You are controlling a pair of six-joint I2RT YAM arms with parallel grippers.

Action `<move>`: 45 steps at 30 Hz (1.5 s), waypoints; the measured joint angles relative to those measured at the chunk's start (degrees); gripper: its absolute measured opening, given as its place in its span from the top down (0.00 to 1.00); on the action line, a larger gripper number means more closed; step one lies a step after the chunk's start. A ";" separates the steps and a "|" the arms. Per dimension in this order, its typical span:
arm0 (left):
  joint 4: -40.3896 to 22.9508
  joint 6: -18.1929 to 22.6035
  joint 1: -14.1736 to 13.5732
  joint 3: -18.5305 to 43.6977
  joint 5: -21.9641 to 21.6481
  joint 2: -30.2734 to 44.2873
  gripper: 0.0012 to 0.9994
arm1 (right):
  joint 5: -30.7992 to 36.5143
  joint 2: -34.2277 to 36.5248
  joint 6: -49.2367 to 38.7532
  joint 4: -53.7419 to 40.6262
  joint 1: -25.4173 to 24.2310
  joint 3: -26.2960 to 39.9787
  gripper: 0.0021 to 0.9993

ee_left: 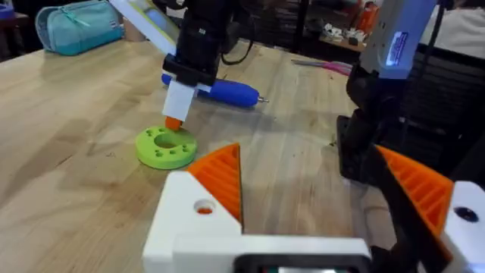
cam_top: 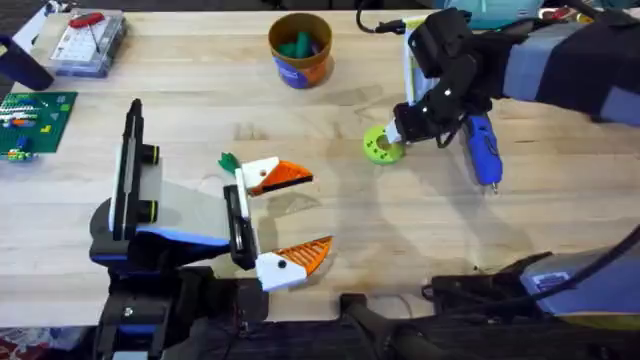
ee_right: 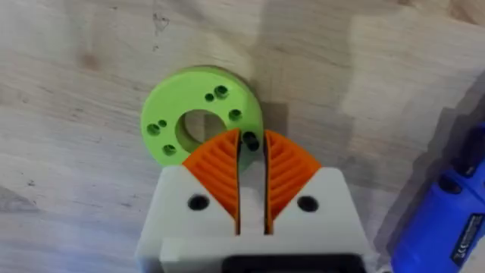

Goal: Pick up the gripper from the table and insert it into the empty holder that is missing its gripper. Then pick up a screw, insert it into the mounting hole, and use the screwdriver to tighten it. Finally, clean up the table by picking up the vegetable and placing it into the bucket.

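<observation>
Fingertips of the right gripper (ee_right: 251, 152) stood nearly closed, their orange ribbed pads (ee_right: 216, 163) parted by a narrow slit that straddled the near rim of a plastic part. Whether the pads actually pressed the rim could not be told. The plastic part, a lime-green ring with small holes in its face, lay flat on the table (cam_top: 330, 215); in the overhead view it (cam_top: 380, 146) sat directly under the right gripper (cam_top: 396, 135), and in the left wrist view the gripper (ee_left: 173, 123) came down onto the ring's (ee_left: 165, 145) far edge.

Just beside the right gripper, on the side away from the plastic part, the blue screwdriver (cam_top: 482, 146) lay on the wood, apart from the ring and with its tip towards the arms' bases.

Farther off, near the table's far edge, stood the bucket (cam_top: 300, 48), well apart from the plastic part, with green pieces inside it.

Towards the near left, the left gripper (cam_top: 292, 215) rested with its jaws wide apart and nothing between them; a small green piece (cam_top: 229, 162) lay close by its upper finger.
</observation>
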 joint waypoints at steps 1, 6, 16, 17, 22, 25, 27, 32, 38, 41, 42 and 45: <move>0.00 0.00 0.00 0.00 0.00 0.02 0.01 | 0.00 0.00 0.02 0.00 0.00 0.00 0.83; 0.00 0.00 0.00 0.00 0.00 0.02 0.01 | 0.00 -0.01 0.02 0.00 0.00 0.00 0.84; 0.00 -0.01 0.00 0.00 0.00 0.02 0.01 | 0.00 -0.02 0.30 0.00 0.00 0.00 0.99; 0.00 -0.02 0.00 0.00 0.00 0.02 0.01 | 0.00 0.00 0.30 0.00 0.00 0.00 0.99; 0.00 0.00 0.00 0.00 0.00 0.02 0.01 | 0.00 -0.02 0.32 0.00 0.00 0.00 0.99; 0.00 0.00 0.00 0.00 0.00 0.02 0.01 | 0.00 0.00 0.32 0.00 0.00 0.00 0.99; 0.00 0.00 0.00 0.00 0.00 0.02 0.01 | 0.00 -0.02 0.30 -0.03 0.00 0.00 0.99; 0.00 0.00 0.00 0.00 0.00 0.02 0.01 | 0.00 -0.36 0.32 -2.86 0.00 0.63 0.99; 0.00 0.00 0.00 0.00 0.00 0.02 0.01 | -0.12 -2.67 0.30 -13.20 0.05 9.10 0.99; 0.00 -0.02 0.00 0.00 0.00 0.02 0.01 | -0.16 -3.53 0.06 -20.03 0.35 17.09 0.99; 0.00 -0.02 0.00 0.00 0.00 0.02 0.01 | -0.17 -3.68 -0.17 -22.52 0.61 20.01 0.99; 0.00 -0.02 0.00 0.00 0.00 0.02 0.01 | -0.21 -4.40 -1.18 -26.82 1.97 26.95 0.99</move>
